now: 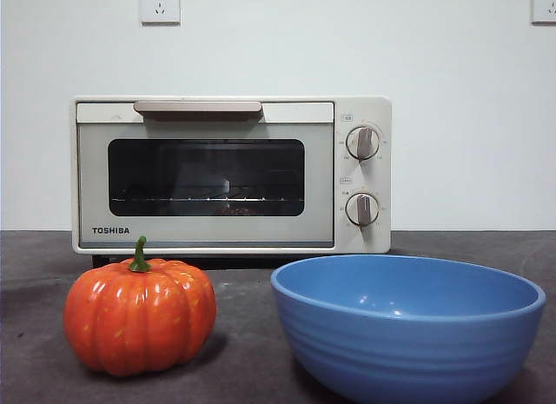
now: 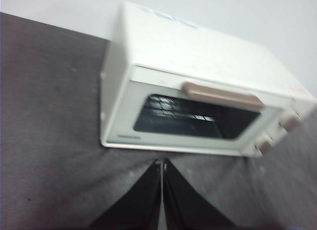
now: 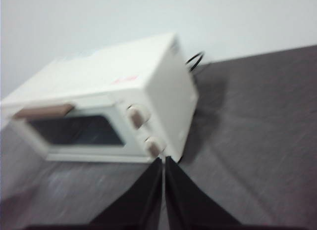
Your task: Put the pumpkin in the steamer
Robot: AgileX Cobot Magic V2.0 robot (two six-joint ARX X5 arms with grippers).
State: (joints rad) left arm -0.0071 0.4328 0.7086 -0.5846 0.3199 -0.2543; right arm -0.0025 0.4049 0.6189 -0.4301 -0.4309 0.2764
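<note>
Orange, glossy, ribbed: the pumpkin point(image 1: 139, 315) sits on the table point(image 1: 243, 352) in front of the steamer point(image 1: 230, 174), towards its door-hinge corner under the brand mark, green stem up. You find it free-standing and untouched, probably so that a gripper can come down on it from above.

Cream-white steamer: door shut, bar handle point(image 1: 198, 108) across the top of the door, two knobs point(image 1: 362, 143) at the far end from the pumpkin. You will likely need the door open before anything goes inside.

Blue bowl point(image 1: 408, 326): also in front of the steamer, below the knobs, just beside the pumpkin and apart from it. It looks empty.

Left gripper point(image 2: 162, 190): jaws pressed together, holding nothing, raised over the table short of the steamer door. Right gripper point(image 3: 163, 188): jaws likewise pressed together, empty, raised near the steamer's knob end. Neither is near the pumpkin.

Writing: you can read "TOSHIBA" at the door's lower corner. Knob markings are too small to read; a red mark on the steamer's top is blurred.
</note>
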